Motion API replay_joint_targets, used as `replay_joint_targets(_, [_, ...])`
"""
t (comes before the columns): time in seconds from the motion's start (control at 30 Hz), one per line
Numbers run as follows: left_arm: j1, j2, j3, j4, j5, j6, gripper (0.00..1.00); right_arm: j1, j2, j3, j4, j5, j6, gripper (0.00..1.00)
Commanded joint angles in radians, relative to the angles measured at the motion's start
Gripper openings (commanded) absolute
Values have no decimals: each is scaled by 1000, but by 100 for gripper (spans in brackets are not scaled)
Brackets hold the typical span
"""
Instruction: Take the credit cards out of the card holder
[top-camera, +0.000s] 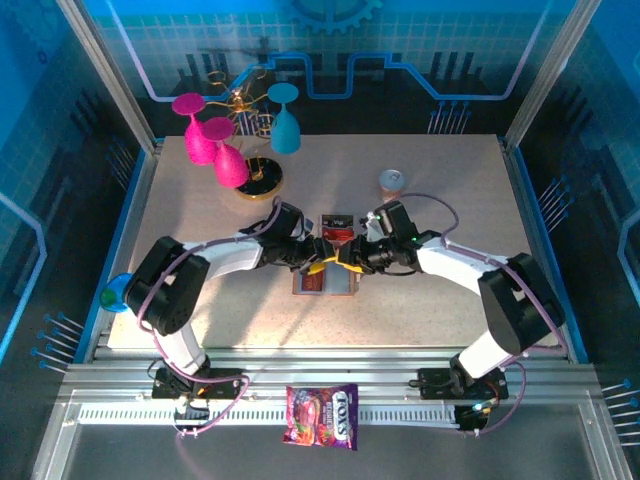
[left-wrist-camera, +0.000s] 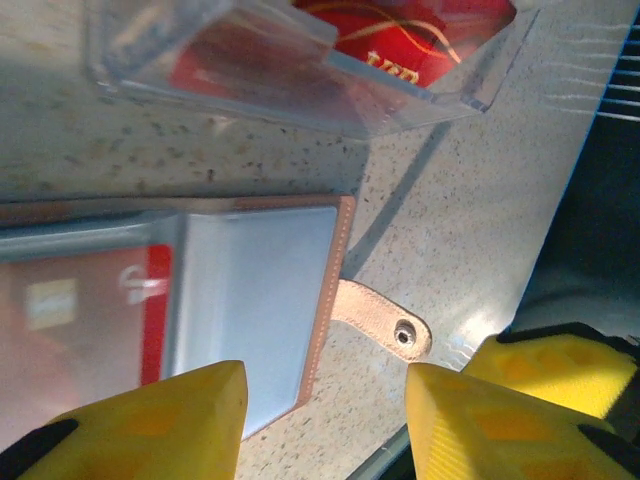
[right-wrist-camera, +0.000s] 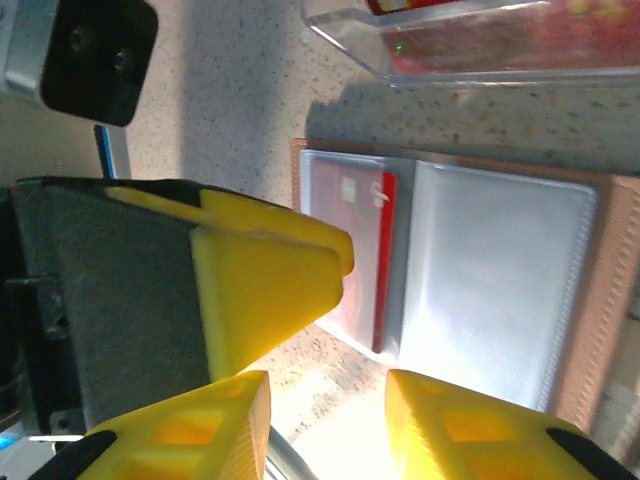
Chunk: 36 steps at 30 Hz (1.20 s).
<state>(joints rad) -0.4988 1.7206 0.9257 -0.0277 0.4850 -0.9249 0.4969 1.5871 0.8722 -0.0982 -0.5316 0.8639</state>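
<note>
Both grippers over the open card holder, mid-worktop

I see the speckled worktop (top-camera: 450, 290) with my two arms meeting at its middle. The left gripper (left-wrist-camera: 325, 385) has its yellow fingers apart, bare worktop showing between them and nothing clamped. The right gripper (right-wrist-camera: 328, 400) also stands apart and empty, just beside the left one. The card holder (right-wrist-camera: 500, 290) lies opened flat under them, its grey-blue pockets facing up. Just beyond its far edge sits a clear case (left-wrist-camera: 130, 50). A red card (right-wrist-camera: 385, 260) is in the holder's pocket nearer the left gripper, and a second card (left-wrist-camera: 400, 40) lies in the case. The holder's snap tab (left-wrist-camera: 385, 320) rests on the worktop.
</note>
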Motion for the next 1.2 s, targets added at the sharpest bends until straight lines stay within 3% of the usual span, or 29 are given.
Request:
replay_joint_targets(0.0, [24, -66, -35, -98, -29, 62, 44, 29, 64, 55, 66, -45, 18, 36])
replay_joint_targets(0.47, [63, -68, -116, -163, -67, 125, 19, 114, 249, 112, 136, -57, 54, 28])
replay_joint_targets(1.17, [70, -36, -110, -177, -68, 143, 15, 117, 319, 143, 59, -33, 2, 33])
